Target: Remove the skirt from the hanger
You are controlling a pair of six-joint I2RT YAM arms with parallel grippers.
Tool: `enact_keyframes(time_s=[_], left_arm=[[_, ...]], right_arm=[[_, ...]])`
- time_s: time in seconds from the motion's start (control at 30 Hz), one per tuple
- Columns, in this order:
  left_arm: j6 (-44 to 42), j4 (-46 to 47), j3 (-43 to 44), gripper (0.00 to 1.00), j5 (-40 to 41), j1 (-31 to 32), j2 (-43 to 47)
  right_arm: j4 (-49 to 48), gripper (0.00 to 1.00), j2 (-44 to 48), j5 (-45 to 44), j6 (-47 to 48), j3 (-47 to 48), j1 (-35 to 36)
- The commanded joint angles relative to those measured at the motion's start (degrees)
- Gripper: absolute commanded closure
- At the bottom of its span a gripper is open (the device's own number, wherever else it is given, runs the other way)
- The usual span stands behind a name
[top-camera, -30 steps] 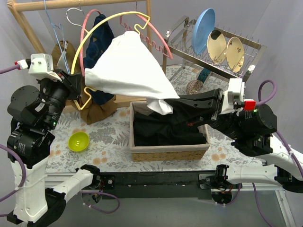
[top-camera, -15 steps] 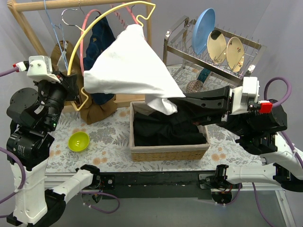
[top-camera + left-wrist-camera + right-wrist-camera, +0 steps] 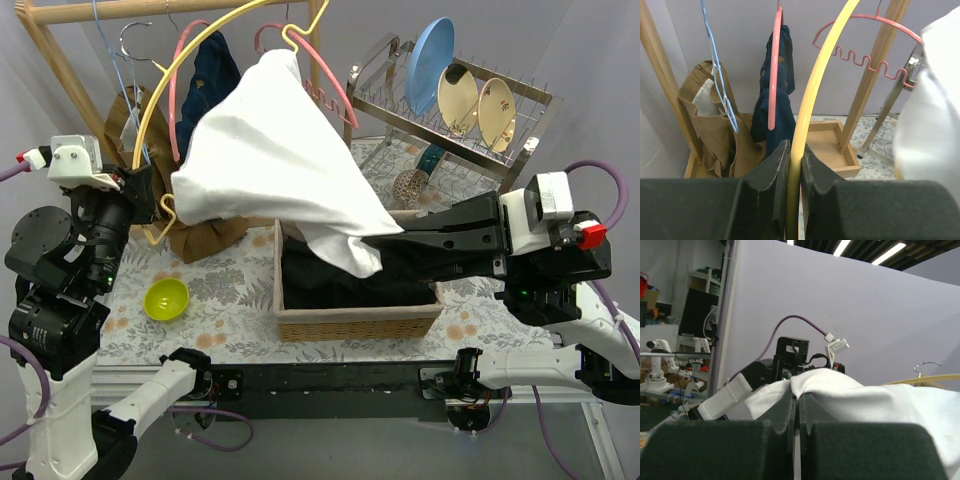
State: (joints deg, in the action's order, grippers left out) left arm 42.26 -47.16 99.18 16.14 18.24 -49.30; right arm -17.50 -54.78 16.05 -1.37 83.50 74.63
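Flowered cloth covers the table [image 3: 240, 285]. Closest to me on it sit a green bowl [image 3: 166, 299] and, at its 3 o'clock, a wicker basket [image 3: 355, 322] full of dark clothes [image 3: 330, 278]. Above the basket's far rim the right fingers [image 3: 782, 415] are pinched tight on a low corner of the white skirt [image 3: 265, 160], and the wrist view shows the cloth bunched over their tips. From that corner the skirt stretches up toward 11 o'clock in a broad, taut triangle, clear of the table. Its peak is gathered at the upper end of the yellow hanger [image 3: 807, 100], and its left corner reaches the hanger's lower end. Over at 9 o'clock the left fingers [image 3: 775, 170] are clamped on the hanger's yellow bar, with no gap on either side. Behind them a wooden rail [image 3: 130, 10] carries a pink hanger [image 3: 772, 75], a navy garment [image 3: 212, 80] and a brown garment [image 3: 715, 135]. At 2 o'clock a dish rack [image 3: 420, 125] holds a blue plate [image 3: 428, 60] and two cream plates [image 3: 459, 92].
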Motion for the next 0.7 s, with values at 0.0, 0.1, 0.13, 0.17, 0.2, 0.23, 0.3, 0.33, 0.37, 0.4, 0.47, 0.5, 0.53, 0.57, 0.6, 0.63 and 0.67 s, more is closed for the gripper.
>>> enact_keyframes(time_s=[0.0,0.1,0.13,0.17,0.2,0.23,0.3,0.33,0.37,0.4,0.47,0.5,0.53,0.57,0.6,0.63,0.67], left_arm=[[-2.09,3.47,-3.37,1.00,8.38,-0.66,0.34],[-2.80,3.04,-4.08,1.00,11.53,-0.66,0.26],[-2.88,2.77,-4.08,1.00,12.41,-0.57,-0.35],[-2.71,2.34,-3.21,1.00,13.55,-0.57,-0.79],[-2.54,1.29,-2.76,1.00,13.57,-0.57,-1.06],[-2.27,1.10,-2.24,1.00,13.04,-0.66,-1.41],[-1.31,1.80,-1.01,1.00,9.89,-0.66,-1.06],[-1.04,2.24,-0.65,1.00,8.83,-0.66,-0.71],[-0.87,2.59,0.13,1.00,6.64,-0.57,-0.36],[-0.60,3.29,0.58,1.00,5.67,-0.66,-0.10],[-0.43,3.91,1.28,1.00,4.08,-0.57,0.17],[-0.16,4.61,1.81,1.00,3.20,-0.57,0.60],[-0.07,4.88,1.98,1.00,2.93,-0.66,0.61],[-0.07,5.14,2.07,1.00,2.84,-0.57,0.78],[-0.16,5.41,2.34,1.00,2.93,-0.57,0.78],[-0.60,5.41,2.34,1.00,3.19,-0.66,0.78],[-0.77,5.50,2.16,1.00,3.72,-0.66,0.87]], right_arm=[[-16.77,0.99,1.79,9.24,-8.02,3.51,0.43],[-22.31,0.99,1.61,13.90,-11.28,3.51,0.43],[-23.10,0.99,1.61,14.44,-12.77,3.77,0.52],[-23.20,0.99,1.61,14.53,-13.22,4.12,0.52],[-21.11,0.99,1.70,13.40,-13.05,5.17,0.43],[-18.83,0.99,1.87,12.17,-11.48,5.70,0.43],[-13.65,0.99,3.01,7.10,-9.54,5.18,0.43],[-12.57,0.99,3.63,4.71,-8.40,3.00,0.43],[-11.26,0.99,4.33,2.34,-6.04,1.67,0.43],[-10.37,0.99,5.55,-1.77,-4.80,0.53,0.43],[-7.65,0.99,6.44,-5.49,-1.64,-1.94,0.43],[-6.42,0.99,6.88,-9.42,-0.67,-2.12,0.43],[-3.89,0.99,7.06,-11.46,0.21,-2.47,0.43],[-3.08,0.99,7.23,-13.40,1.18,-3.51,0.43],[-2.46,0.99,7.76,-18.12,3.54,-4.39,0.43],[-1.93,0.99,7.94,-20.43,4.78,-5.10,0.43],[-1.23,0.99,8.03,-22.28,5.84,-6.76,0.52]])
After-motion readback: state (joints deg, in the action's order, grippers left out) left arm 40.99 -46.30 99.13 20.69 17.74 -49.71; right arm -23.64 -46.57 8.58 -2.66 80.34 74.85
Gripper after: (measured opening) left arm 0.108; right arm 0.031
